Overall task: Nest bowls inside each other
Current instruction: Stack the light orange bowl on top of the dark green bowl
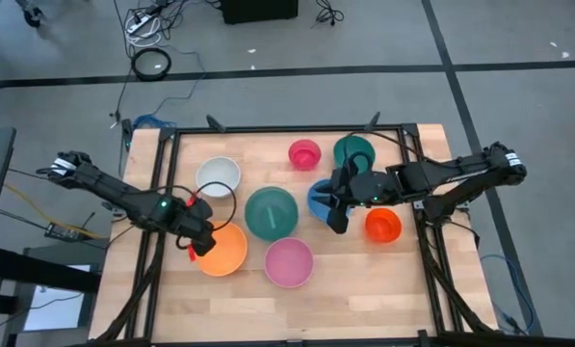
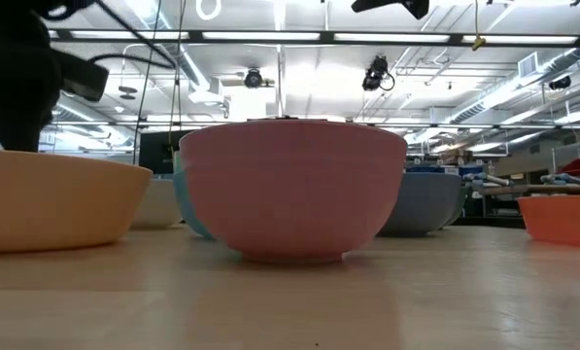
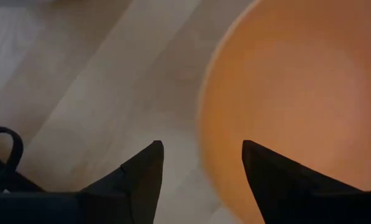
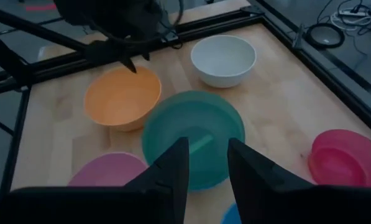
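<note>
Several bowls stand on their bases on the wooden table (image 1: pixel 171 289). An orange bowl (image 1: pixel 224 253) sits at the near left. My left gripper (image 3: pixel 202 146) is open and points down over its left rim (image 3: pixel 204 112), one finger outside the rim and one over the hollow. A large green bowl (image 1: pixel 271 212) stands mid-table, a pink bowl (image 1: pixel 288 261) near it and a white bowl (image 1: pixel 218 175) behind. My right gripper (image 4: pixel 207 142) hangs open and empty above a blue bowl (image 1: pixel 316 196). A small orange-red bowl (image 1: pixel 383 225) is to the right.
A small deep-pink bowl (image 1: pixel 304 153) and a dark green bowl (image 1: pixel 354 151) stand near the far edge. A black metal frame (image 1: pixel 287 129) runs around the table. Bare wood lies along the near edge and at the far left corner.
</note>
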